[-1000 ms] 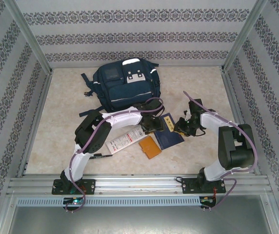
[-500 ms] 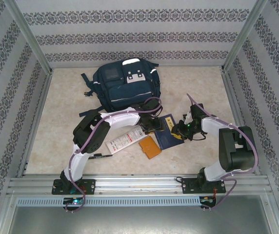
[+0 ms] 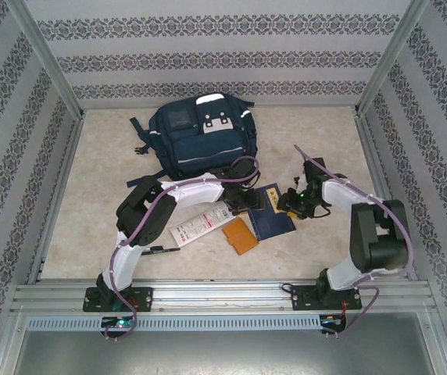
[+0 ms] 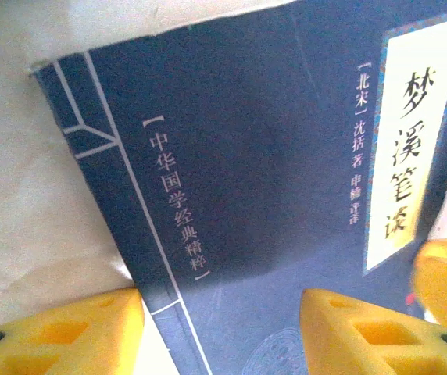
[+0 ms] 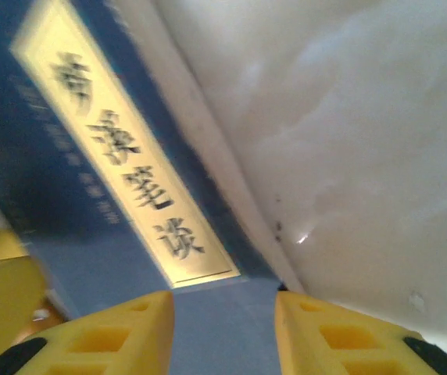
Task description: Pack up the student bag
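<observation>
The student bag (image 3: 200, 141) is seen lying at the far middle of the table (image 3: 91, 172), its front pockets uppermost and, as far as can be told, zipped. It has not been shifted over the last second, and nothing has yet been put into it.

Near of it, both arms are bent inward over a navy book (image 3: 275, 222) with a cream title strip. The left gripper (image 3: 243, 206) is held over the book's left part and the right gripper (image 3: 290, 205) at its right edge.

In the left wrist view, its yellow fingers (image 4: 59, 332) are spread wide above the cover, with nothing pinched between them. In the right wrist view, the fingers (image 5: 341, 336) are also parted, and only cover is seen in the gap. Whether the book's edge is touched cannot be told.

The change to be noted is small. The right gripper was drawn a little leftward and nearer, then eased back, and its jaws have been let wider. The book itself has been shifted slightly rightward at its far edge.

This is judged to be a released or missed grasp, so the book remains to be lifted.

A white leaflet (image 3: 196, 226) and a small orange-brown card (image 3: 241, 236) lie untouched on the near left of the book.
</observation>
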